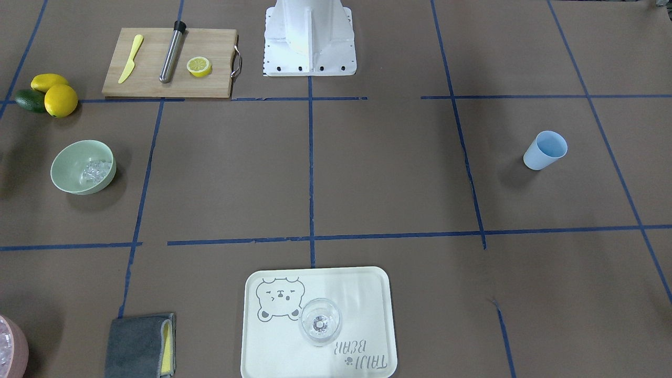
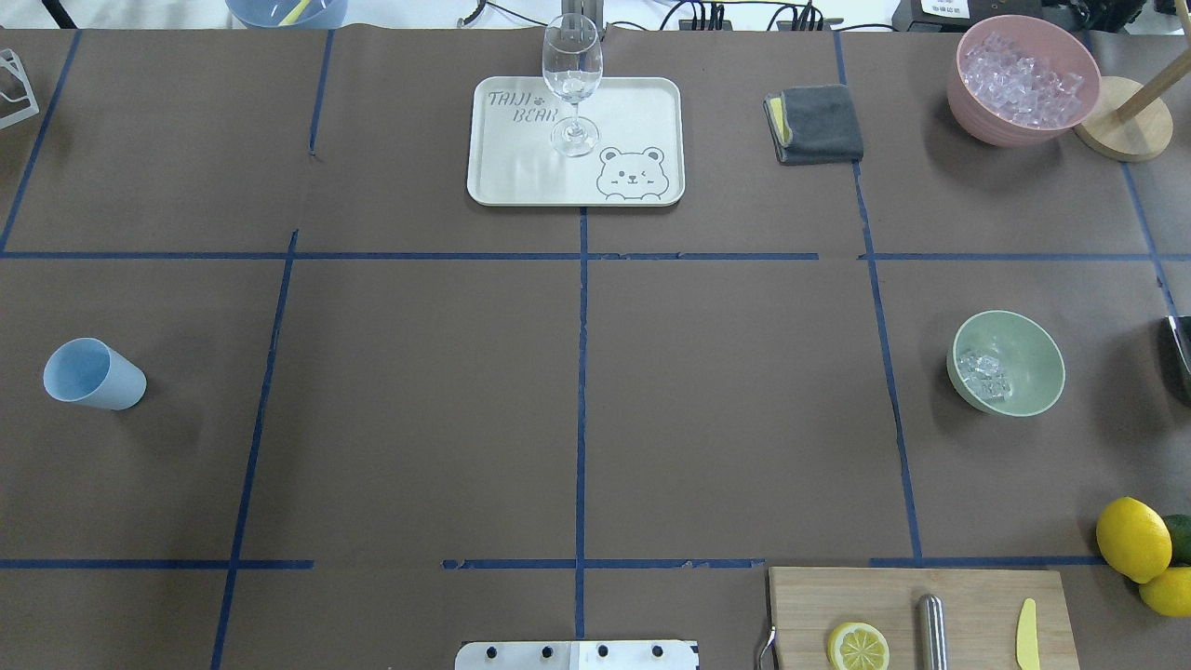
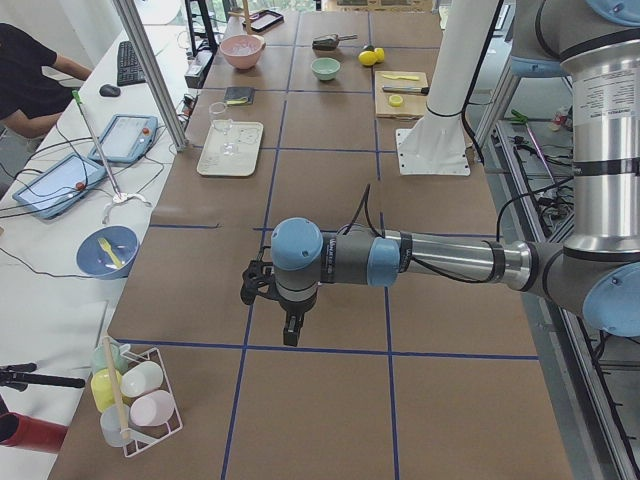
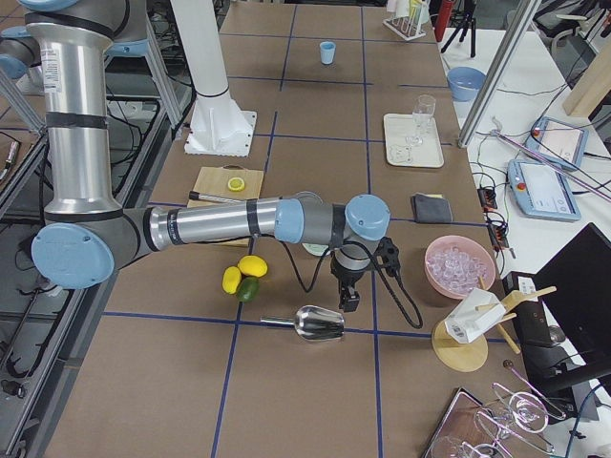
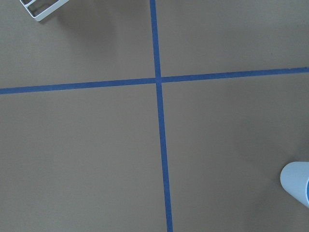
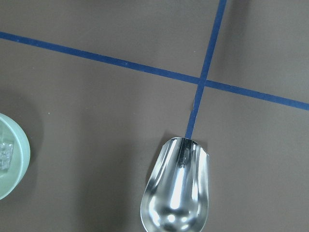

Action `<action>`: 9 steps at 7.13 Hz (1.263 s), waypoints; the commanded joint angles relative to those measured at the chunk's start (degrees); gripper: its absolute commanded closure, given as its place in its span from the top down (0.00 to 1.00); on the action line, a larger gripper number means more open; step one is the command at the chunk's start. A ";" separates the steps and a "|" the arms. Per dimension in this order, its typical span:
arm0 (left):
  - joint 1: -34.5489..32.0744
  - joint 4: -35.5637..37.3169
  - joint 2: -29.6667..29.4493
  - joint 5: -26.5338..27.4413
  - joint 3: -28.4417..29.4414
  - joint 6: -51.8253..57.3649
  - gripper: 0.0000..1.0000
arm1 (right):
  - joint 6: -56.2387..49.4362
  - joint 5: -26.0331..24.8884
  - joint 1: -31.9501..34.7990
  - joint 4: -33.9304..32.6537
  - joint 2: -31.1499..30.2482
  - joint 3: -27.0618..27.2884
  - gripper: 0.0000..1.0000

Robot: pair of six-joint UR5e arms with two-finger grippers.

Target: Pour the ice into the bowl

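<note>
At the far left of the worktop (image 2: 419, 419) stands a blue cup (image 2: 93, 374). The left gripper (image 3: 290, 328) hangs over bare paper near it; I cannot tell whether its fingers are spread or pressed together. In the middle, at the far edge, a wine glass (image 2: 571, 65) stands on a bear-printed tray (image 2: 521, 177). To the right lie a folded grey cloth (image 2: 819, 124) and a pink bowl (image 2: 972, 116) heaped with cubes. Nearer the robot sits the green bowl (image 2: 1033, 358), with the ice (image 2: 984, 372) resting inside it. Past the bowl, a metal scoop (image 4: 320, 322) lies empty on the worktop. The right gripper (image 4: 349, 300) hovers just above it, and I cannot tell whether it is spread or closed.
</note>
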 commanded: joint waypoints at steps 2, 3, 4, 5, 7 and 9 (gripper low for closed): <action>-0.04 -2.44 0.61 -0.13 2.97 2.53 1.00 | -0.51 2.34 -0.02 0.11 -0.70 -0.53 1.00; 0.22 -2.44 -0.26 1.18 4.44 2.70 1.00 | -0.51 2.52 -0.02 0.11 -0.79 -0.36 1.00; -0.13 -0.26 -1.66 3.37 2.46 2.96 1.00 | 0.01 2.44 -0.11 0.20 -0.61 -0.53 1.00; 0.13 1.50 -3.41 3.74 4.09 2.96 1.00 | 0.10 2.18 -0.55 0.11 -0.26 -0.53 1.00; -0.04 2.22 -3.17 3.13 2.96 2.70 1.00 | 0.11 2.09 -0.55 0.55 -0.26 -0.27 1.00; 0.22 1.87 -3.43 3.04 3.75 2.35 1.00 | 0.02 2.09 -0.55 1.52 -0.79 -0.44 1.00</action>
